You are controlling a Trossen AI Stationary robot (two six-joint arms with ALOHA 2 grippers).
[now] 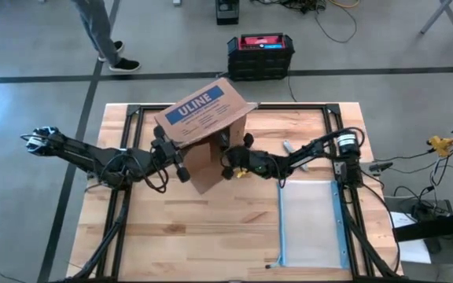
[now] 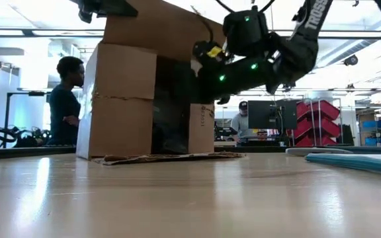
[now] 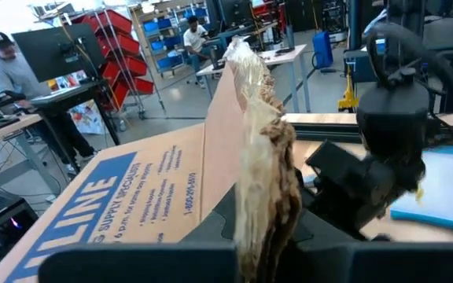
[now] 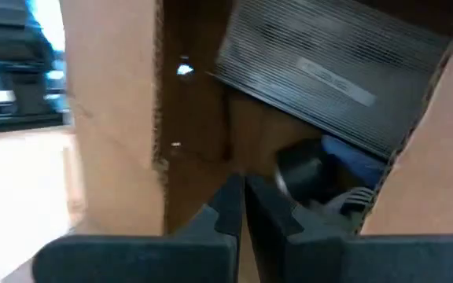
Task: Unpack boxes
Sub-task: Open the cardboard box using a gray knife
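Cardboard filled the middle of the bench toward its far edge: we saw the brown box (image 1: 204, 126) lying on its side with its mouth toward the near side, one flap (image 2: 167, 158) flat on the wood and the blue-labelled flap (image 3: 116, 196) raised. We found our left claw (image 1: 181, 161) at the box's left side, pinched shut on the torn, taped edge of that raised flap (image 3: 262, 157), while our right claw (image 4: 242, 206) sat at the open mouth with its fingers (image 4: 228, 204) pressed together, pointing at a ribbed grey item (image 4: 321, 75) and other contents inside. Near the bench's right edge lay a clear blue-edged pouch (image 1: 311, 224), well apart from the box.
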